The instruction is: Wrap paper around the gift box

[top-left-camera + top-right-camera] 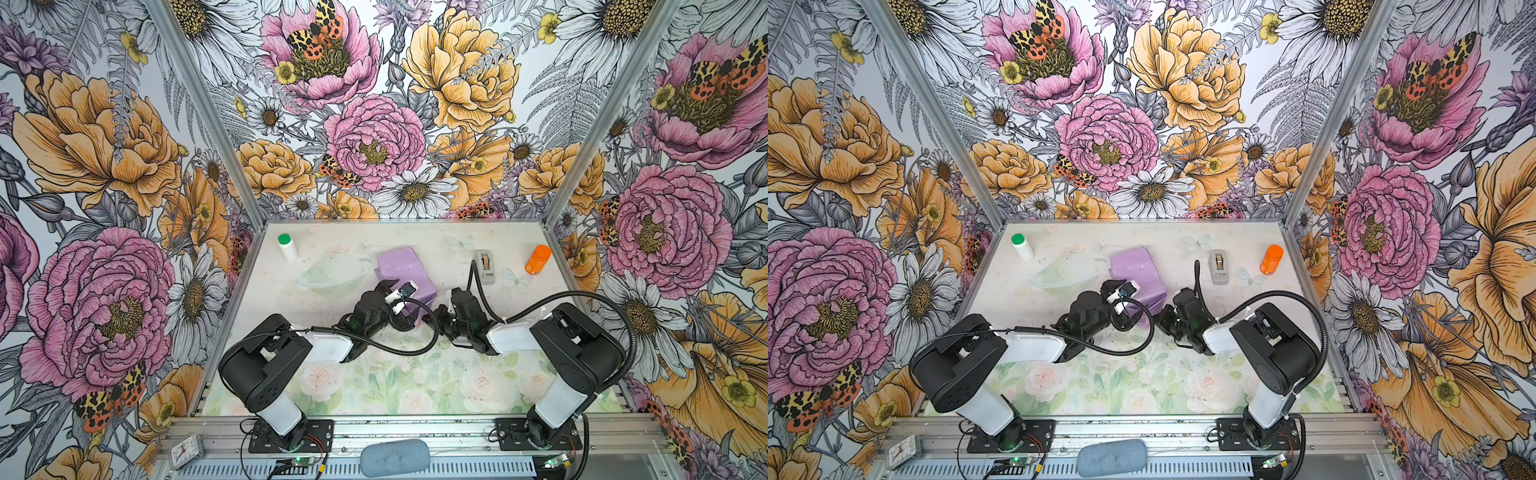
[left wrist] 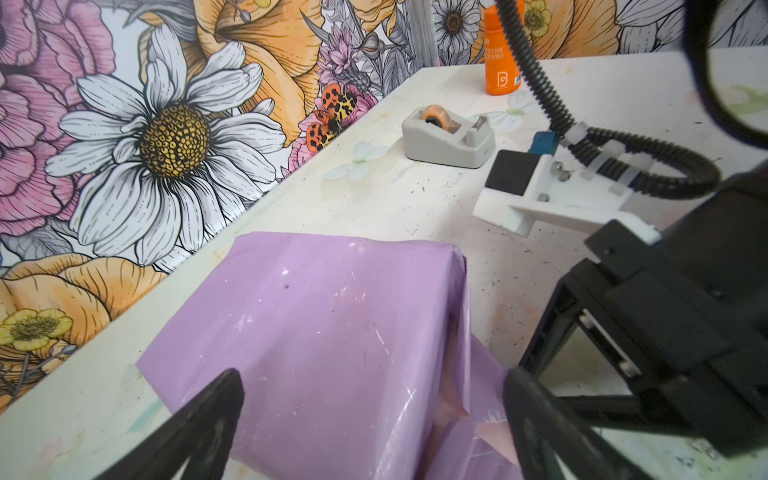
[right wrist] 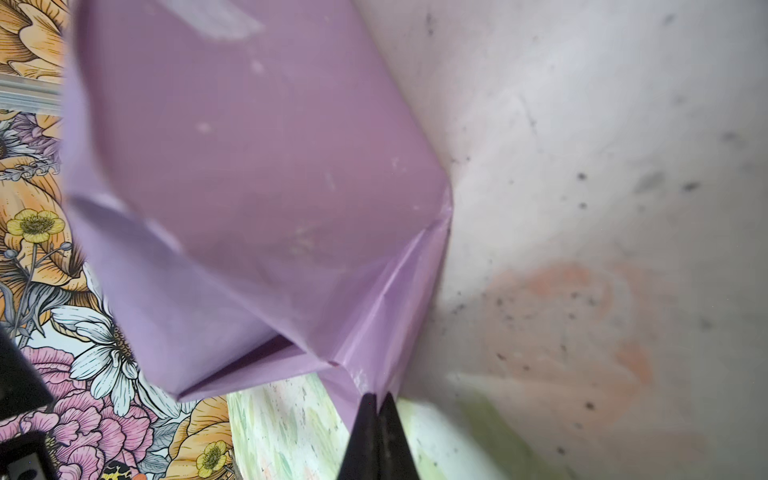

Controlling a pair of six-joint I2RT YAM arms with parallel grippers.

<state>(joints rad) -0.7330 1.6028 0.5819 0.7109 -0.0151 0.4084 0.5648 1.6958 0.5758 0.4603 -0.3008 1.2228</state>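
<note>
The paper [image 1: 401, 268] [image 1: 1133, 266] is lilac and folded around a boxy shape in the middle of the table. The gift box itself is hidden under it. In the left wrist view the paper [image 2: 332, 332] lies between the spread fingers of my left gripper [image 2: 374, 419], which is open and straddles the parcel's near end [image 1: 409, 309]. My right gripper [image 3: 378, 399] is shut on a folded corner flap of the paper [image 3: 374, 316] at the parcel's right near corner [image 1: 436, 311] [image 1: 1160, 313]. The parcel's end is still open there, showing a dark gap.
A grey tape dispenser [image 1: 485, 266] [image 2: 449, 139] stands right of the parcel, with an orange bottle [image 1: 538, 259] [image 2: 500, 62] beyond it. A white bottle with a green cap [image 1: 287, 246] stands at the back left. A dish-like shape is printed on the table cover left of the parcel.
</note>
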